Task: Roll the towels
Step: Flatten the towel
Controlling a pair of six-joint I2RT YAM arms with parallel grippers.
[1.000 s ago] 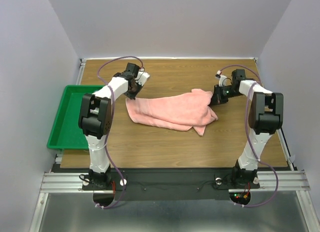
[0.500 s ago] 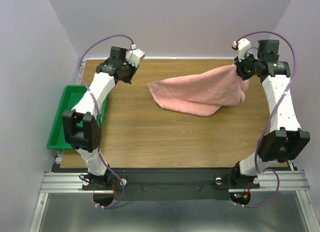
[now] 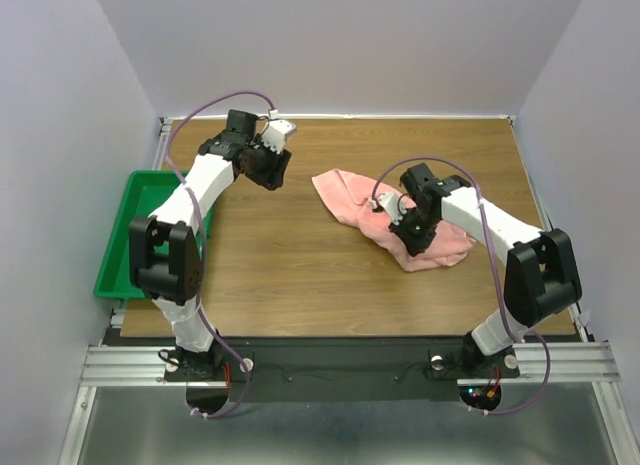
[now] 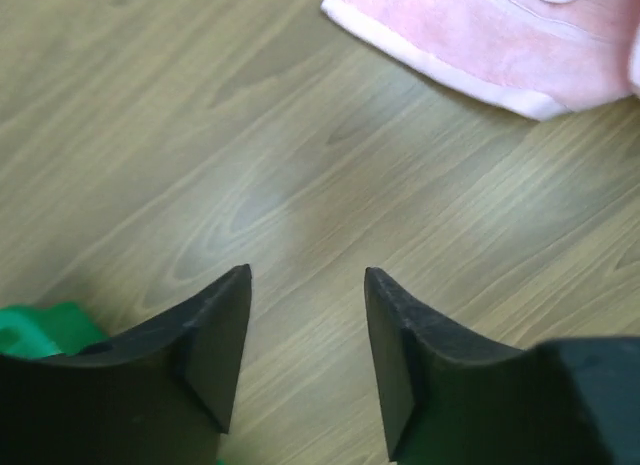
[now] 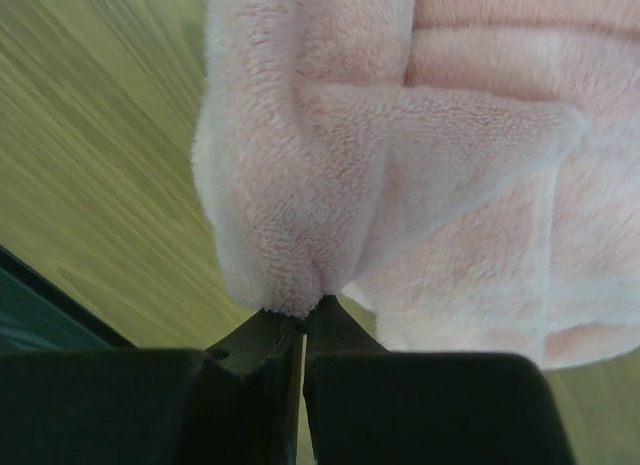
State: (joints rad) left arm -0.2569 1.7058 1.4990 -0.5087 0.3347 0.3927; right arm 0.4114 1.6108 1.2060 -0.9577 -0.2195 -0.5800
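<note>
The left arm [image 3: 205, 180] has just let go. Its jaws, clenched a moment ago, now stand released over bare wood at the far left of the brown wood-grain surface [image 3: 280, 275], with nothing between them and the nearest corner of the cloth a little way off. The right arm [image 3: 470, 210] has swung in and down, its jaws clenched on a thick fold of the salmon-pink terry towel [image 3: 350, 195], which the right wrist view shows pinched right at the tips [image 5: 400, 165]. A second ago the two arms had the towel between them, lying long across the middle. Half a second ago the right arm held one end up at the far right corner, so the cloth hung in a slope towards the centre. Now it sits in a doubled-over heap, right of centre, partly under the right arm. To me that looks like laying or folding the cloth, not rolling it. No tight roll is forming and the edges look uneven, so the task seems at an early stage. The flat green plastic tray [image 3: 125, 240] at the left edge sits where it was. I can see only this one towel.
</note>
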